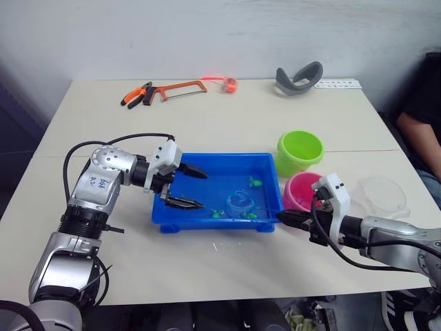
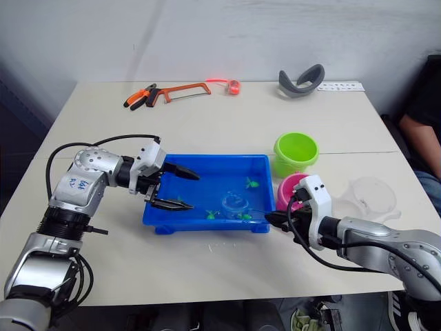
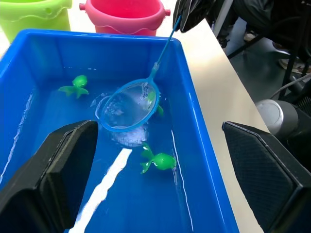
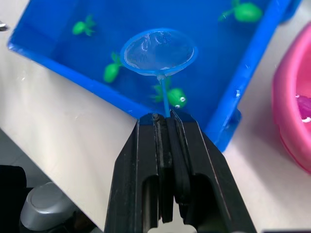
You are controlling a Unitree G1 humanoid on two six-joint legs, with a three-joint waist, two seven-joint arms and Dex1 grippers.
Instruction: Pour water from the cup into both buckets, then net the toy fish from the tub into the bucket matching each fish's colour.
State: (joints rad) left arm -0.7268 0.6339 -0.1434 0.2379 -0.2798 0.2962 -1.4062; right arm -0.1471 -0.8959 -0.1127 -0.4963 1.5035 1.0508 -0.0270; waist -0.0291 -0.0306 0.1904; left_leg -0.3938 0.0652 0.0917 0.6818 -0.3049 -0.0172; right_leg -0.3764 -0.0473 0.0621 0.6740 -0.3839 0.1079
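The blue tub (image 1: 213, 225) sits mid-table with water and several green toy fish (image 3: 158, 160) in it. My right gripper (image 1: 281, 218), at the tub's right front corner, is shut on the thin handle of the net (image 4: 158, 51), whose light-blue hoop lies in the water near the fish. My left gripper (image 1: 202, 190) is open over the tub's left end, its fingers (image 3: 58, 174) straddling the front wall. Just right of the tub stand the green bucket (image 1: 300, 152) and the pink bucket (image 1: 301, 193). A small magenta shape shows inside the pink one. The clear cup (image 1: 382, 195) rests on the table at the far right.
An orange hacksaw (image 1: 180, 88), pliers (image 1: 136, 94) and a small red object (image 1: 230, 84) lie at the table's back. A grey curved object (image 1: 298, 78) and a white strip (image 1: 337, 84) are at the back right. A person (image 1: 424, 117) sits at the right edge.
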